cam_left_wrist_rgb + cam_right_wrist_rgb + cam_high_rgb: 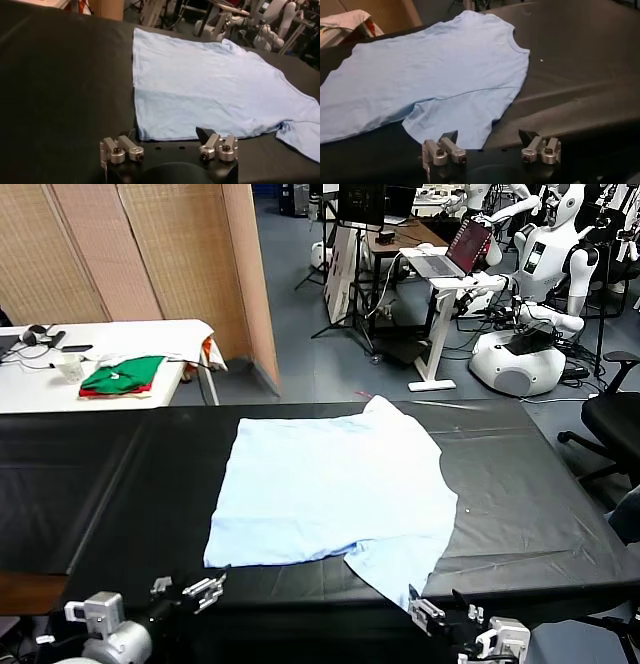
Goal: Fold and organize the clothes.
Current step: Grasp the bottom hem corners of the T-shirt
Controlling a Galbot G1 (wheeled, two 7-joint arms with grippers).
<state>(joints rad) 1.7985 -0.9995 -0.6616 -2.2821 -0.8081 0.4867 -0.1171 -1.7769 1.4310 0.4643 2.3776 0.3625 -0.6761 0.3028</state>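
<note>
On the black surface (120, 474) the T-shirt (330, 489) lies flat, both open claws, left claw (190, 592) and right claw (445, 616), just beside its near edge; shallow pinches would likely slip off thin fabric.

A pale light-blue T-shirt (435, 75) is seen spread flat on a black table (580, 75). Its round neckline (517, 42) is turned toward the bare stretch of dark surface, and one short sleeve (462, 117) is laid out toward the camera. A faint seam line is visible across the fabric where that sleeve joins the body. The right pincer (490, 145) is held low at the table's near edge, its two metal-tipped fingers (442, 150) spread wide apart with nothing between them. One fingertip is seen just at the sleeve's hem.
</note>
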